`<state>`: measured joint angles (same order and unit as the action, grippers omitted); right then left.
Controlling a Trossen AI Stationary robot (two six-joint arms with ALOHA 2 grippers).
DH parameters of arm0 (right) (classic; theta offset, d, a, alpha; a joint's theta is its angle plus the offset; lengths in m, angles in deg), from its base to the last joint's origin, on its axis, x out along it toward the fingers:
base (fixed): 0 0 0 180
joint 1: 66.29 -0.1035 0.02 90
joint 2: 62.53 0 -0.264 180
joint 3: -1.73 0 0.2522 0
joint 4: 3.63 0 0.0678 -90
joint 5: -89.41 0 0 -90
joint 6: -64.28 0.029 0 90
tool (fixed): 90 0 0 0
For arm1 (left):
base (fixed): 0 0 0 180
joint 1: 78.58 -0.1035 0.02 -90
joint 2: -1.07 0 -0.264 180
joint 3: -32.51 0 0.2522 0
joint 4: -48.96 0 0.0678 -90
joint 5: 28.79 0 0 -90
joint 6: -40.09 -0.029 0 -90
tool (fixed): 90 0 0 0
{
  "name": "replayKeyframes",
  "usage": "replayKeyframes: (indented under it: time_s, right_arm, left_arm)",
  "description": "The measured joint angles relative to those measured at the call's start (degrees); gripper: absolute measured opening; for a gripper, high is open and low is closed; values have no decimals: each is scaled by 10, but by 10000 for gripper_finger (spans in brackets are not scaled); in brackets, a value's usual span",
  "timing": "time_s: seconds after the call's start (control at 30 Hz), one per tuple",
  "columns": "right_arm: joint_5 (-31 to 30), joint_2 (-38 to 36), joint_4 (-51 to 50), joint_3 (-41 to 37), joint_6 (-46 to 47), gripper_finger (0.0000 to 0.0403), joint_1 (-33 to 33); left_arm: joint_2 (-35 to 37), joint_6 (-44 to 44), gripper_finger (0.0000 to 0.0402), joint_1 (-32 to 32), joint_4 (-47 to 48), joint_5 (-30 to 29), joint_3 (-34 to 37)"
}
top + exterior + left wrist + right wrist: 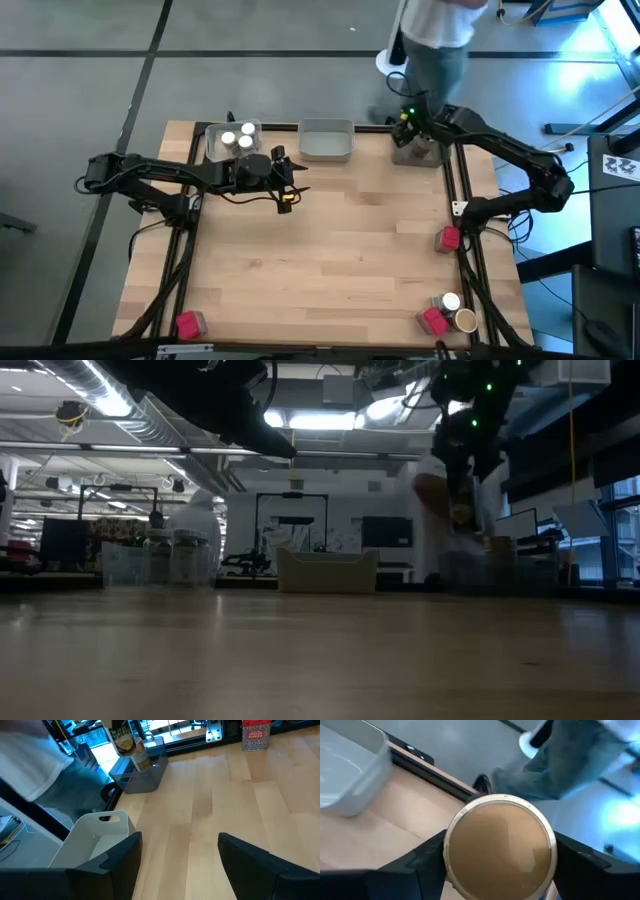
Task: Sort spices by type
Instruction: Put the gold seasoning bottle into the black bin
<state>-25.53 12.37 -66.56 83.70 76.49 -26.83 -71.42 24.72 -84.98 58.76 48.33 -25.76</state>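
A tan-brown jar (500, 845) is held by my right gripper (500, 855) over the dark grey tray (420, 152) at the table's far right corner; in the left wrist view the jar (129, 744) hangs above that tray (142, 772). My left gripper (291, 178) is open and hovers over bare table in front of the left tray (214, 150), where white-capped jars (238, 138) stand. The middle tray (326, 140) holds nothing. Red packets (447, 238) (187, 323) stand on the table. My right gripper pinches the tan-brown jar between its two fingers (422, 860), one on each side of the body just under the round lid (500, 837). The fingers come from above, pointing down. The jar is lifted clear and hangs slightly tilted over the dark grey tray.
Near the table's near right corner stand a white-capped jar (450, 301), a red packet (434, 320) and a tan-brown jar (465, 321). A person (435, 40) stands beyond the far edge, behind the right tray. The table's middle (330, 250) is bare wood.
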Motion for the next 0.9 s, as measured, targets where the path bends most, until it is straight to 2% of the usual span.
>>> replayKeyframes:
  time_s: [0.27,0.9]
  right_arm:
    - [22,0,82,-67,24,282,35]
    - [31,0,182,-170,67,284,38]
  left_arm:
    - [0,-1,244,0,0,0,0]
    - [0,-1,244,0,-1,0,0]
